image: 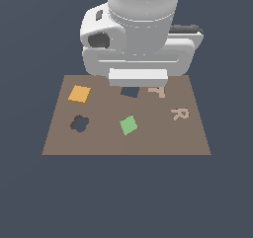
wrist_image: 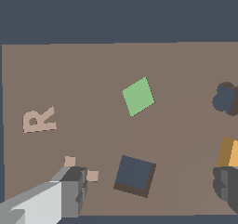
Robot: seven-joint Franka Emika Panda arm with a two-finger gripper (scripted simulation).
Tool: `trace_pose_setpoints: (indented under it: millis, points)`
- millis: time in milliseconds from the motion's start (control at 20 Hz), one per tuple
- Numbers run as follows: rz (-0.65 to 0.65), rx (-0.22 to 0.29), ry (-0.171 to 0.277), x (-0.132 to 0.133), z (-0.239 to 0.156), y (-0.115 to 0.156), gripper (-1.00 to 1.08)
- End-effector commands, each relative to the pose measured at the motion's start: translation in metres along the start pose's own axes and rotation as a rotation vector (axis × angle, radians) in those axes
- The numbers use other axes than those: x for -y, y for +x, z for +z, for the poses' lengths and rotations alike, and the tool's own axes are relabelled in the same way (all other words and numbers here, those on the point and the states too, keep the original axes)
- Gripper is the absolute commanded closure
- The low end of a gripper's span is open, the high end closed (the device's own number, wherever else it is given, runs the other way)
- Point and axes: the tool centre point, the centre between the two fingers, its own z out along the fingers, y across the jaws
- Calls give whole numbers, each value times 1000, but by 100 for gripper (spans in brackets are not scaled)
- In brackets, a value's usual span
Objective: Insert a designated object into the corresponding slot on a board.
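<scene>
The orange square block (image: 79, 94) lies flat on the brown board (image: 104, 143), toward the exterior view's left at the back. In the wrist view only a part of the block (wrist_image: 229, 152) shows at the picture's edge, just beyond one finger (wrist_image: 227, 183). The dark square slot (image: 130, 92) sits at the board's back middle, partly hidden under the arm's hand (image: 137, 76). In the wrist view the slot (wrist_image: 135, 174) lies between the spread fingers. My gripper (wrist_image: 151, 175) is open and empty, hovering above the slot and apart from the block.
A green square tile (image: 128, 125) lies at the board's middle. A dark clover-shaped cut-out (image: 79, 124) is in front of the orange block. Pale raised letters T (image: 157, 91) and R (image: 180, 114) stand toward the exterior view's right. Around the board is a plain dark floor.
</scene>
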Motion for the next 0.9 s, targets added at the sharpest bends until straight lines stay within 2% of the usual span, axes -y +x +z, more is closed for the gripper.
trace_pose_setpoints:
  millis: [0,200,400,550,850]
  points:
    - [0,0,0,0,0,0,-92]
    - [8,0,0,-7,4,-1,-92]
    - [31,-2,-1,-28,16,-5,-92]
    - [59,-4,-2,-54,31,-11,-92]
    - [136,-8,-5,-123,72,-28,-92]
